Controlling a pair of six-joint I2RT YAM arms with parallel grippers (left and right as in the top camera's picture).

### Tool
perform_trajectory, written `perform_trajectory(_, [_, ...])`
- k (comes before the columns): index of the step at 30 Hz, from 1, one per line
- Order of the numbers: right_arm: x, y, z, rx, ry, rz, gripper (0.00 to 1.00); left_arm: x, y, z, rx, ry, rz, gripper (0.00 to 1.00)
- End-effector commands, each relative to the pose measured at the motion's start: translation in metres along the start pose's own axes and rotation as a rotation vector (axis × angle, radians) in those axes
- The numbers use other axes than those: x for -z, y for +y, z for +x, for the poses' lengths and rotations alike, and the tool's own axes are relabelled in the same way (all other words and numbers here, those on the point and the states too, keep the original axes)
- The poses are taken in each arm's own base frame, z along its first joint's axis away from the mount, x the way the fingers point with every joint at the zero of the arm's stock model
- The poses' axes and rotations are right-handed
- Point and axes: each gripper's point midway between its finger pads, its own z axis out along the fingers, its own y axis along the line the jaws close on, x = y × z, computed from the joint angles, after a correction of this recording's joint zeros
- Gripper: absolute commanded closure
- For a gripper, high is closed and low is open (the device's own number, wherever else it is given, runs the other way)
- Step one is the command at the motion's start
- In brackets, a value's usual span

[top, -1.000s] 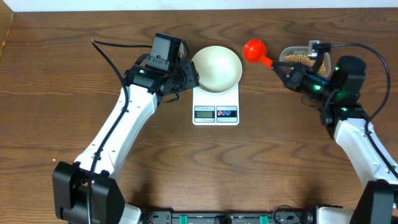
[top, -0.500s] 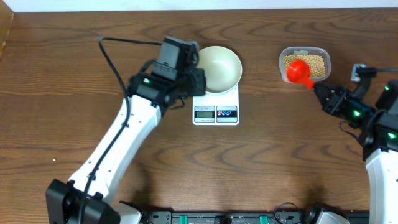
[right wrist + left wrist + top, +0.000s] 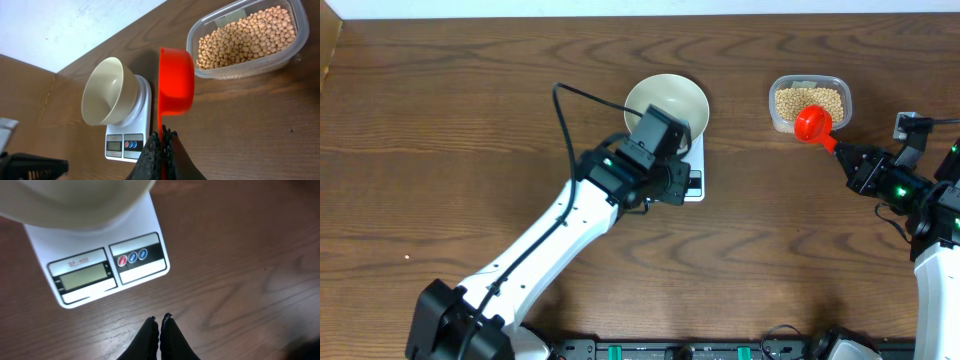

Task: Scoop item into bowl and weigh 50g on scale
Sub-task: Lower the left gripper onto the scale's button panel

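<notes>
The white bowl (image 3: 666,104) stands empty on the white scale (image 3: 697,165). My left gripper (image 3: 672,190) hovers over the scale's front edge, hiding its display from above. In the left wrist view that gripper (image 3: 160,320) is shut on nothing, just off the scale (image 3: 100,267), with the bowl (image 3: 75,200) beyond. My right gripper (image 3: 847,158) is shut on the handle of a red scoop (image 3: 813,122), whose cup lies at the near rim of the clear tub (image 3: 841,103) of beans (image 3: 805,98). The right wrist view shows the scoop (image 3: 176,82) beside the beans (image 3: 240,37); no beans show in it.
Brown wooden table (image 3: 470,120) all round. The clear tub (image 3: 295,37) sits at the back right, about a hand's width right of the bowl (image 3: 107,92) and scale (image 3: 127,142). A pale wall edge runs along the table's far side.
The left gripper closed and swung from the bowl's left side to the scale's front. The right gripper carried the red scoop from beside the bowl back to the tub's near rim.
</notes>
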Motion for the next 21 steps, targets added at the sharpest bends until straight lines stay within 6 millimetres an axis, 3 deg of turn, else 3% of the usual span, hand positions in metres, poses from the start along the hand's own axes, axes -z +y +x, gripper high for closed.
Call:
perform_trajectory(1, [0.001,-0.001,-0.002,0.022,-0.005,0.005,0.99,-0.015,0.003,0.011,0.002,0.019,-0.030,0.92])
perform_trajectory(6, [0.001,-0.001,-0.002,0.022,-0.005,0.005,0.99,-0.033,0.014,0.015,0.023,-0.007,-0.103,0.93])
perform_trajectory(21, [0.001,-0.004,-0.001,0.017,-0.003,0.024,0.99,-0.091,0.025,0.018,0.023,-0.008,-0.109,0.93])
